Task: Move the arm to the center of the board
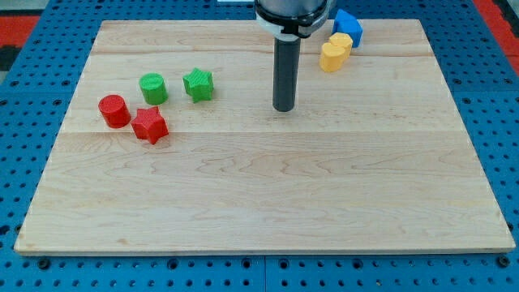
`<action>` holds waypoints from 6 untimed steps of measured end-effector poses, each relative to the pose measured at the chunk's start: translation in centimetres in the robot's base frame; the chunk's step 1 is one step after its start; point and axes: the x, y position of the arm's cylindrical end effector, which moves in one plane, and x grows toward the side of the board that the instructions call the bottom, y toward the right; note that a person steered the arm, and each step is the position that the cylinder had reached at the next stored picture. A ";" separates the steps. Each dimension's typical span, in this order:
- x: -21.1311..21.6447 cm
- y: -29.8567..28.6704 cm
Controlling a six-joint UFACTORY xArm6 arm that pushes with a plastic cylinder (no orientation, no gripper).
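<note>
Above board (268, 186) centre: my tip (284, 109) | no pincer fitted, bare rod | green star (199, 84) well left | yellow heart (332, 57) up-right, apart

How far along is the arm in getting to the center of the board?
Mostly done: my tip rests on the board near its middle, touching no blocks. In hand: it sits slightly toward the view's top of center. Left: a short slide toward the view's bottom, away from the green star and yellow blocks.
</note>
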 end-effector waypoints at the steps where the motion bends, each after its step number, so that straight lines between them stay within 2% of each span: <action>1: 0.8 0.0; 6: 3.4 0.0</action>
